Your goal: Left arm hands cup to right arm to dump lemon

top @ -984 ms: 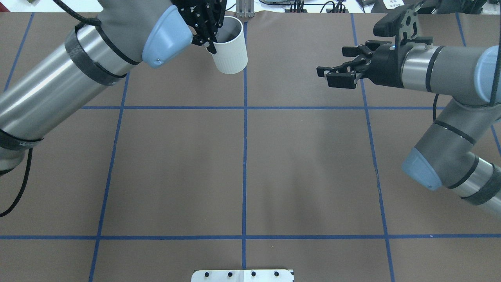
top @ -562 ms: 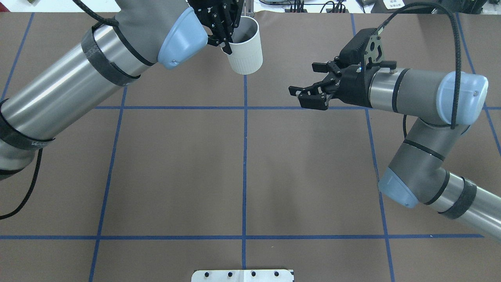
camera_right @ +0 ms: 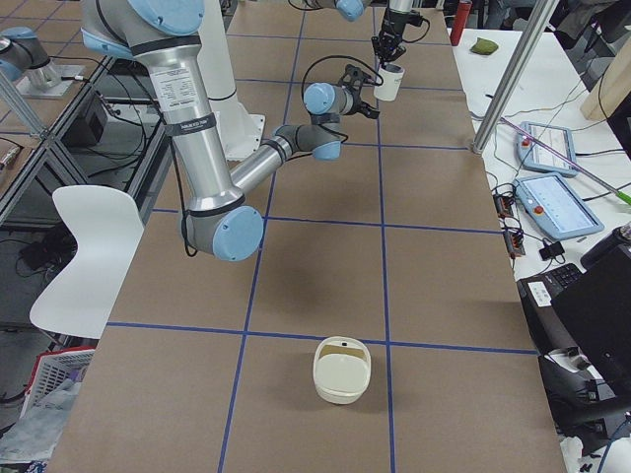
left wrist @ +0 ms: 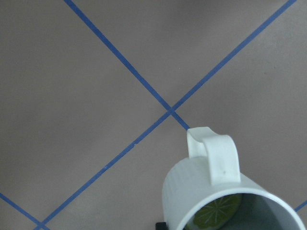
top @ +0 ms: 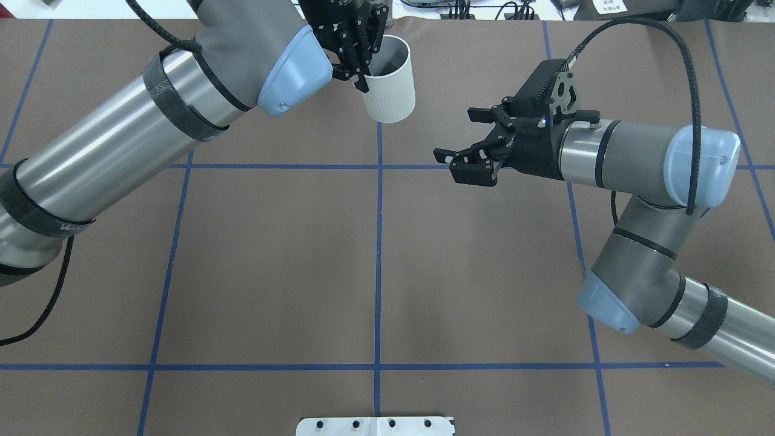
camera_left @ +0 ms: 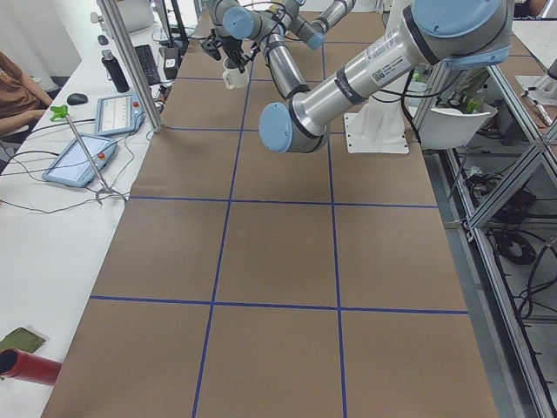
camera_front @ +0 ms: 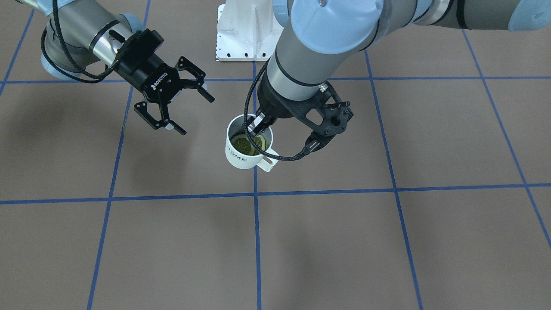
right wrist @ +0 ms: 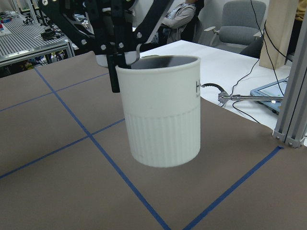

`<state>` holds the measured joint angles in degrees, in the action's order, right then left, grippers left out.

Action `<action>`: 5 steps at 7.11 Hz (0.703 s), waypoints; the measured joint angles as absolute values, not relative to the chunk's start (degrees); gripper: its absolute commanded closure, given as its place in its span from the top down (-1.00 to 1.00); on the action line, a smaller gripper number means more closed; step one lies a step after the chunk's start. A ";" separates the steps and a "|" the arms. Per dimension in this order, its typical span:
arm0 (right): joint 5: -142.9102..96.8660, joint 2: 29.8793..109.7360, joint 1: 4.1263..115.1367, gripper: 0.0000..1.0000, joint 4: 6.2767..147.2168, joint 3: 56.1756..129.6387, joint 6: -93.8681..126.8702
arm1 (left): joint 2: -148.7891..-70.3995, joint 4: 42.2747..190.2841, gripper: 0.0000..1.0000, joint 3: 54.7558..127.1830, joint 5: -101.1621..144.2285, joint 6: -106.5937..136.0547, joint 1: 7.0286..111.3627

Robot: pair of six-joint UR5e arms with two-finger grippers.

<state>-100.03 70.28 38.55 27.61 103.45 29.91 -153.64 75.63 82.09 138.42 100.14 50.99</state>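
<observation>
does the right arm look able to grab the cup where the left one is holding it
Probably yes. The right gripper is open and faces the cup, with nothing between them. The left gripper pinches only the rim, so the cup's ribbed side is bare.

The left arm (top: 115, 130) and right arm (top: 636, 154) are grey-silver tubes with light-blue joint caps (top: 295, 72), each cap bearing what is probably a screw (top: 279, 104). Black braided cables (top: 692, 91) run along both. The right gripper (camera_front: 197, 115) is black, lettered ROBOTIQ in white.
</observation>
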 measured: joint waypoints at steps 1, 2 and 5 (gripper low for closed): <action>-99.97 70.25 38.25 0.98 27.60 103.44 29.94 | -153.69 76.14 -1.00 82.06 138.52 100.17 50.27; -99.95 70.23 38.12 0.98 27.60 103.44 29.94 | -153.70 76.52 -1.00 82.06 138.62 100.23 49.46; -99.56 70.02 38.03 0.98 27.60 103.46 29.89 | -153.78 78.07 -1.00 82.36 138.99 102.23 47.79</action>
<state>-99.56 70.02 38.03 27.60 103.46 29.89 -153.78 78.07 82.36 138.99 102.23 47.79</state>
